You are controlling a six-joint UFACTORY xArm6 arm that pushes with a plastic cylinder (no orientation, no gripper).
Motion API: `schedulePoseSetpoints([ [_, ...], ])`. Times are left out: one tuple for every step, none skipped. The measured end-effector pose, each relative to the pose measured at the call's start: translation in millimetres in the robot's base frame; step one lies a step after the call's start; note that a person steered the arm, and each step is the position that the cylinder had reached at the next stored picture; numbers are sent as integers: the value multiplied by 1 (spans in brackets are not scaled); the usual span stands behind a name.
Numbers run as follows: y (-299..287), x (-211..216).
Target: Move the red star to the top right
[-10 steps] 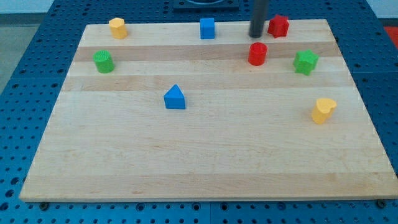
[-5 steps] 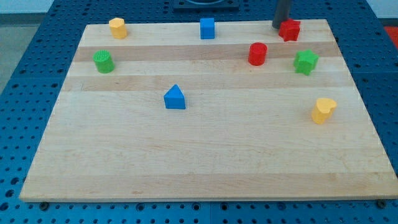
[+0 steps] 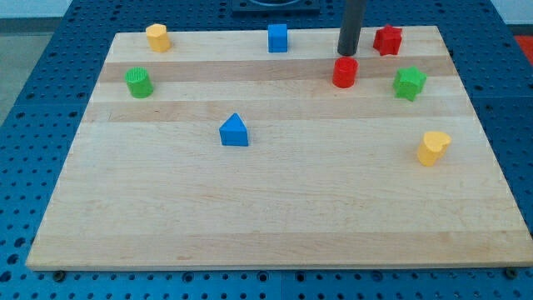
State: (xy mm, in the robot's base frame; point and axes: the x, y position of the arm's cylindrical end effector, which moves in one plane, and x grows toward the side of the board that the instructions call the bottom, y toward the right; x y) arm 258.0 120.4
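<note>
The red star [image 3: 387, 39] lies near the top right corner of the wooden board [image 3: 275, 200]. My tip [image 3: 346, 52] is to the star's left and a little below it, apart from it. The tip stands just above the red cylinder [image 3: 345, 72], close to its top edge. The rod rises out of the view's top.
A blue cube [image 3: 278, 37] and a yellow block [image 3: 157, 37] sit along the top edge. A green star [image 3: 409, 82] is at the right, a green cylinder [image 3: 138, 82] at the left, a blue triangular block [image 3: 234, 131] mid-left, a yellow block [image 3: 432, 147] lower right.
My tip pushed the red star a little to the right along the top edge, then drew back left and down to just above the red cylinder.
</note>
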Motion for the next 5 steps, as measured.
schedulePoseSetpoints([
  [-44,15],
  [-106,28],
  [-168,30],
  [-231,30],
  [-297,30],
])
